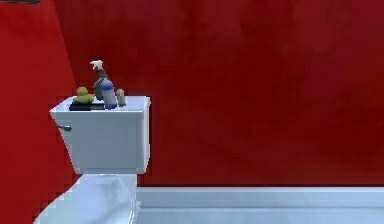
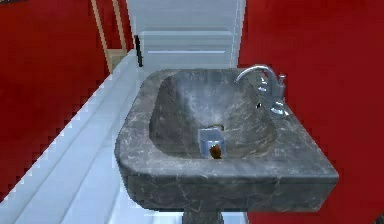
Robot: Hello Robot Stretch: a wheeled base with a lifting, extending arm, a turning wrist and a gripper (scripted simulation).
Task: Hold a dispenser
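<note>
1. Gripper: state cannot be told.
2. Dispenser (image 1: 104,86), a dark grey spray bottle, stands upright on the toilet tank (image 1: 108,145), forward view's left.
3. Step judged: approach. Next: drive closer, turn arm side toward the tank.

the dispenser (image 1: 104,90) is a small bottle with a dark grey body. above the body is a narrow neck with a grey, pinkish-tinged trigger-like head, whose spout juts toward the forward view's left. it stands upright on the flat white lid of the toilet tank (image 1: 135,103), about mid-lid and toward the back, against the red wall (image 1: 250,80). it is the tallest of the things grouped there. a yellow thing (image 1: 84,97) lies just beside it on the left and a blue-and-white bottle just in front of it to the right, with a small grey-brown thing (image 1: 120,97) beyond that. whether any of them touches it cannot be told.
</note>
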